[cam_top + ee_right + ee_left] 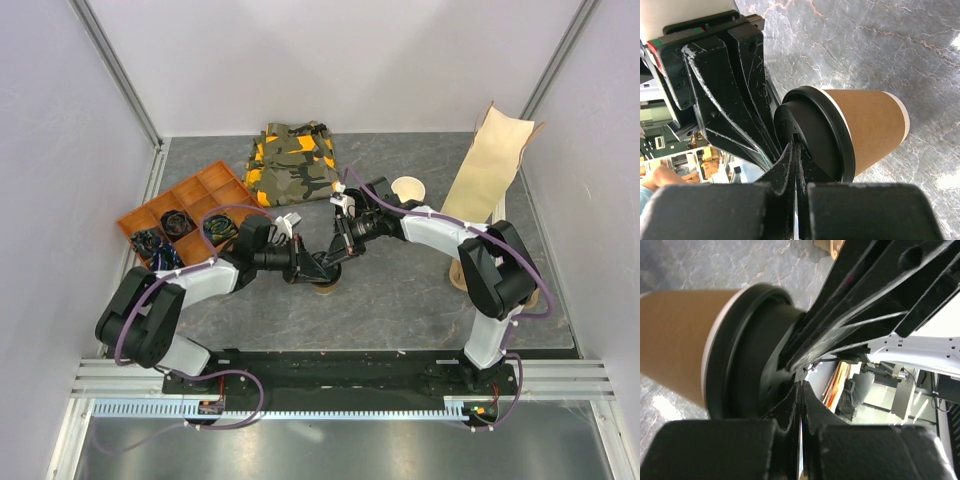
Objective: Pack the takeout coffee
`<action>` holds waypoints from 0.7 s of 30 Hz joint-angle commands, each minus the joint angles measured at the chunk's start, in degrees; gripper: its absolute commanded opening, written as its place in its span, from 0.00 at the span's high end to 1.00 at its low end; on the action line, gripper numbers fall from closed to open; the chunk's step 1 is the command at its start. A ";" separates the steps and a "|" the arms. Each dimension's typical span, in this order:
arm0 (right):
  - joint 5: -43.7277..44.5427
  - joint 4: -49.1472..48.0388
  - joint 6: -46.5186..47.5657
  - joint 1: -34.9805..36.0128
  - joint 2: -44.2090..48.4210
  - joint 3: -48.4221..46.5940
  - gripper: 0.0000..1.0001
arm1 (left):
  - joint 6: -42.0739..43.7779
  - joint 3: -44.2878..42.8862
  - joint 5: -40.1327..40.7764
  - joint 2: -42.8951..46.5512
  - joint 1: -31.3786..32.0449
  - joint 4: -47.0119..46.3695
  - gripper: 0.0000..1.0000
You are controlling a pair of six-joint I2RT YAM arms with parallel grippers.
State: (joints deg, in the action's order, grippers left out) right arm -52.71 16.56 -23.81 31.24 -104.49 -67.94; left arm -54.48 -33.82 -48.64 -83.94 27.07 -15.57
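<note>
**q:** so where's the takeout coffee (870, 127) sitting right now?

**a:** pretty much dead centre of the table (420, 300), tucked under both arms. from overhead you only catch a sliver of brown paper, but the wrist cams show it properly.

**q:** is anything actually gripping it?

**a:** doesn't look like it. the left gripper (801, 390) has its fingers pressed flat together with nothing between them, tips right at the black lid (815, 135). the right gripper (796, 150) is the same story: pinched together, tips on the lid just beside the left one's (they nearly cross each other over the cup).

**q:** what else is on there?

**a:** going by the clock from the cup: orange divider tray (205, 190) at 10, camo cloth (293, 160) at 12, a lidless paper cup (407, 188) at about 1, and a brown paper bag (490, 165) out at 2. none of them touch the coffee.
</note>
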 commanded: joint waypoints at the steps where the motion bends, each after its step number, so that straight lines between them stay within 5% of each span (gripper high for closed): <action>1: 3.40 1.55 2.02 0.13 -2.56 1.24 1.00 | 3.33 -0.54 5.76 -3.51 -0.35 5.82 0.98; 13: 2.43 1.64 2.28 0.13 -2.30 0.27 1.00 | 1.48 -4.76 -0.58 8.61 -1.66 -1.92 0.98; 21: 2.26 1.64 2.72 0.13 -2.65 1.23 1.00 | -2.38 -1.61 2.58 4.24 -5.35 -6.75 0.98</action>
State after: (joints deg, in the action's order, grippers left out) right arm -54.04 16.12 -23.79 31.18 -104.97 -67.94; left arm -54.68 -37.19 -48.10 -76.79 23.51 -17.93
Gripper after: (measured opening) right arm 0.007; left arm 0.026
